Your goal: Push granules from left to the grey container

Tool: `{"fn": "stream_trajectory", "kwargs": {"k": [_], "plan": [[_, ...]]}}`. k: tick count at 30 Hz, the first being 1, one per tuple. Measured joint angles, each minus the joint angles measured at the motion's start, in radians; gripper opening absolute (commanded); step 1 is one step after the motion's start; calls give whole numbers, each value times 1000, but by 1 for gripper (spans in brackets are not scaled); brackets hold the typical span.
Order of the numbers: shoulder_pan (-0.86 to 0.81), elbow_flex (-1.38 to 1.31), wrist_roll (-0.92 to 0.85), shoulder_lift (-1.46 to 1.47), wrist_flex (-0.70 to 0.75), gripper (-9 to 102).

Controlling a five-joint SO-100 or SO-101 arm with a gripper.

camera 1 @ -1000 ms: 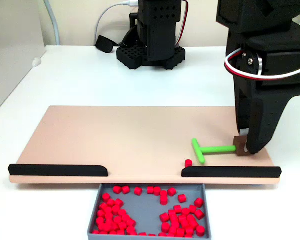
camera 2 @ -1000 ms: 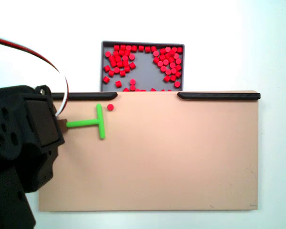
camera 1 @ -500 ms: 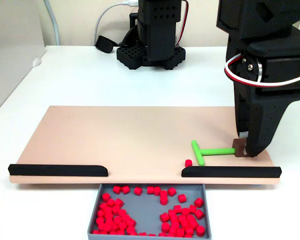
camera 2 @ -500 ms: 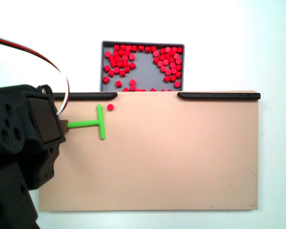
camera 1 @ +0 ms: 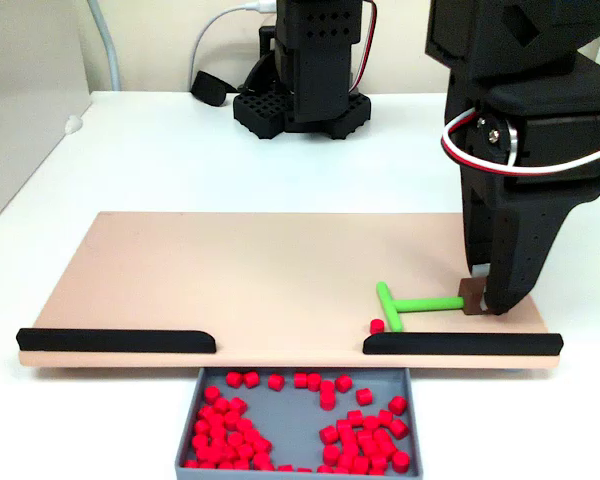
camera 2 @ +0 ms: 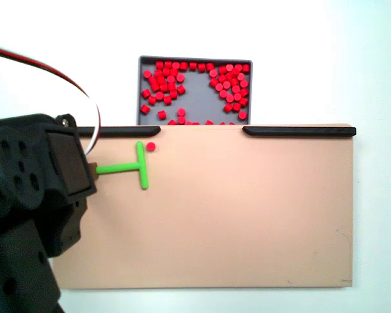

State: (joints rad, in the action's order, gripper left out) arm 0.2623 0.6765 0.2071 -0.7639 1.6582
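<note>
The jaws (camera 1: 487, 298) are clamped on the brown end of a green T-pusher (camera 1: 412, 303), whose crossbar sits just right of one stray granule (camera 1: 377, 326), lower right in the frame, with the grey container (camera 1: 298, 424) further left, below the board's gap.

grey container (camera 1: 185, 440) cropped below, gripper (camera 1: 485, 300) jaws perhaps hidden

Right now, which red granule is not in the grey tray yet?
The lone granule on the tan board, beside the green T-shaped pusher's head; all others lie in the grey container.
</note>
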Motion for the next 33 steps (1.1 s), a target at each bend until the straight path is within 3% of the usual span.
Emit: {"fn": "stream_trajectory", "kwargs": {"k": [33], "plan": [[-52,3,-123,0,9,0]]}}
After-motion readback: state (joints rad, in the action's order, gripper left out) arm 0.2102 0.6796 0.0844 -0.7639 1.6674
